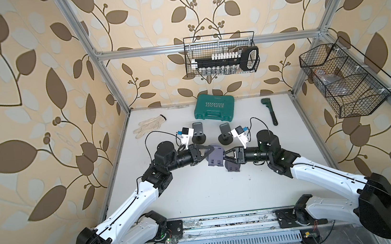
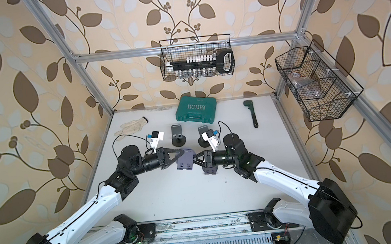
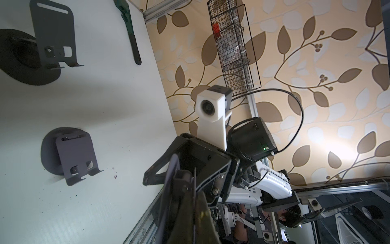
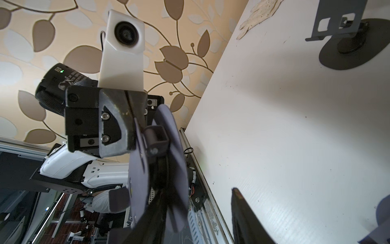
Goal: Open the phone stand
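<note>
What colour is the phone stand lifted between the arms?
The phone stand is dull greyish purple, clearest in a top view.

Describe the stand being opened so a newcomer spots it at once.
Start at the green tool case at the table's back, then come forward past two dark grey stands. The purple phone stand is clamped in the left arm's fingers, off the table; its purple twin sits on it.

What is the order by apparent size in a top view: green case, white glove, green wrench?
1. green case, clearly the largest.
2. white glove, which covers more area than the wrench.
3. green wrench: thin, but about as long as the glove, so by length these two look alike.
</note>
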{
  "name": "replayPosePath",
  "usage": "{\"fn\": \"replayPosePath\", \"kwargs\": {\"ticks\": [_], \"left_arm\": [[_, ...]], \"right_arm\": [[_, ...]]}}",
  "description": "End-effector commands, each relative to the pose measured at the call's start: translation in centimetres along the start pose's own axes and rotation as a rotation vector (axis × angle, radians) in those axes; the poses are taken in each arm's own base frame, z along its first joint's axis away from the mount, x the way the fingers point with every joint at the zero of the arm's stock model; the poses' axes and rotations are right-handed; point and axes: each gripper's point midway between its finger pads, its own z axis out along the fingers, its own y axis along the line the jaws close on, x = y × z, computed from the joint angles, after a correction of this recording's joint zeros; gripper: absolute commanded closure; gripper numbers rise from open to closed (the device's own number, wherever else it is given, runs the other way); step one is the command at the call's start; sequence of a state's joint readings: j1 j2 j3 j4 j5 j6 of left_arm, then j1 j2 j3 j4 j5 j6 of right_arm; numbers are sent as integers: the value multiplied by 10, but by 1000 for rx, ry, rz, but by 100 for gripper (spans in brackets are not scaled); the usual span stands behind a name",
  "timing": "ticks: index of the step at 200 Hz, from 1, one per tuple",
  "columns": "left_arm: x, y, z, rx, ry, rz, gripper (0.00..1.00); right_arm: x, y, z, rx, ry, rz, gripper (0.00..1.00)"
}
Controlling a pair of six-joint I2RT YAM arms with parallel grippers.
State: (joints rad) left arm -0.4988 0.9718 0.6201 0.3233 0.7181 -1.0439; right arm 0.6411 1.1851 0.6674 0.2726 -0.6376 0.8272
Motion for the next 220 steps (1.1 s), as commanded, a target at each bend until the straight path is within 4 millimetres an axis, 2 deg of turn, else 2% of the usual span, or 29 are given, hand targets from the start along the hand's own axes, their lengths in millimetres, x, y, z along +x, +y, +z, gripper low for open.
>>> {"fn": "replayPosePath", "kwargs": {"ticks": [1, 19, 50, 65, 85, 117, 136, 186, 220], "left_arm": [[0, -29, 5, 99, -3, 82, 100], [-1, -28, 8, 117, -35, 77, 100], [9, -28, 20, 131, 4, 82, 100], [12, -28, 21, 130, 27, 81, 100], [16, -29, 19, 107, 45, 90, 100], [19, -37, 10, 86, 61, 114, 100], [18, -45, 5, 84, 62, 134, 100], [12, -86, -7, 198, 79, 268, 100], [9, -106, -10, 278, 63, 325, 100]], "right_arm": [[-15, 32, 7, -105, -29, -47, 66], [-17, 38, 10, -151, -42, -17, 76], [-19, 47, 15, -187, -41, -19, 80], [-20, 47, 15, -177, -40, -19, 95], [-20, 46, 15, -151, -33, -17, 100], [-14, 31, 14, -83, -12, 20, 100], [-8, 12, 14, -39, 3, 97, 100], [11, -38, 16, -57, 100, 403, 100], [20, -49, 23, -106, 148, 521, 100]]}}
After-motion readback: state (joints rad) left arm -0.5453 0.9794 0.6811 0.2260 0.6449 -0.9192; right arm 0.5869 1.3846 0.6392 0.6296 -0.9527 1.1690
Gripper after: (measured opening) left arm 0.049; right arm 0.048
